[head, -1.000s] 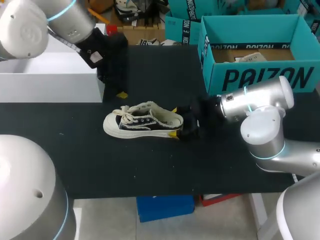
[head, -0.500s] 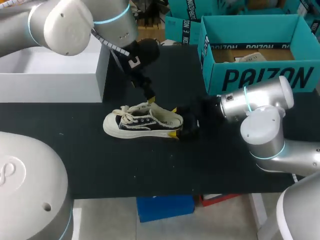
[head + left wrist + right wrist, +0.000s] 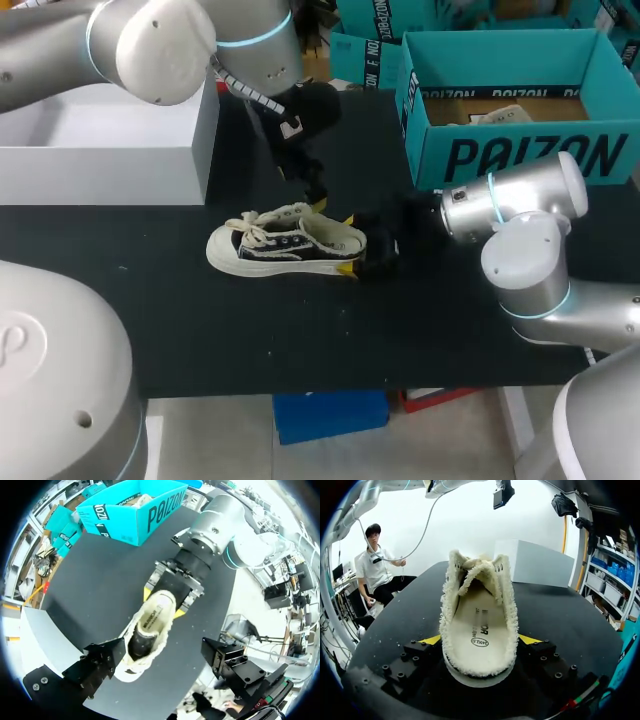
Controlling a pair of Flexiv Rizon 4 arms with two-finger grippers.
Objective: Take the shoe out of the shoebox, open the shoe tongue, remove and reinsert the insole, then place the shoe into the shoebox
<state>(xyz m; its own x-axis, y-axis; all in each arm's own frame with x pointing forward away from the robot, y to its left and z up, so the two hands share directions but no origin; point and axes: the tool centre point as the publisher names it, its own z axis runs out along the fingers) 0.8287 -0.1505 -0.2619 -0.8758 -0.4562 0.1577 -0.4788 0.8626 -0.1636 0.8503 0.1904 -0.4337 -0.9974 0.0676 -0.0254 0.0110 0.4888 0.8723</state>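
A cream and black lace-up shoe [image 3: 280, 243] lies on its sole in the middle of the black table, toe to the left. My right gripper [image 3: 348, 243] is shut on its heel, one yellow tip on each side. In the right wrist view the shoe [image 3: 479, 575] points away from the gripper [image 3: 480, 641], and the printed insole [image 3: 481, 625] lies inside the fleecy lining. My left gripper [image 3: 315, 195] hangs open just above the shoe's back half. From the left wrist view, the shoe [image 3: 147, 630] lies below and between the wide-spread fingers [image 3: 102, 659], apart from them.
The teal shoebox [image 3: 520, 160] stands open at the back right with paper inside; it shows again as a shoebox [image 3: 132, 512] beyond the right arm. A white box [image 3: 100, 150] sits at the back left. The table's front edge [image 3: 300, 392] is near.
My left arm has swung right from beside the white box to above the shoe. The right gripper and the shoe have not moved.
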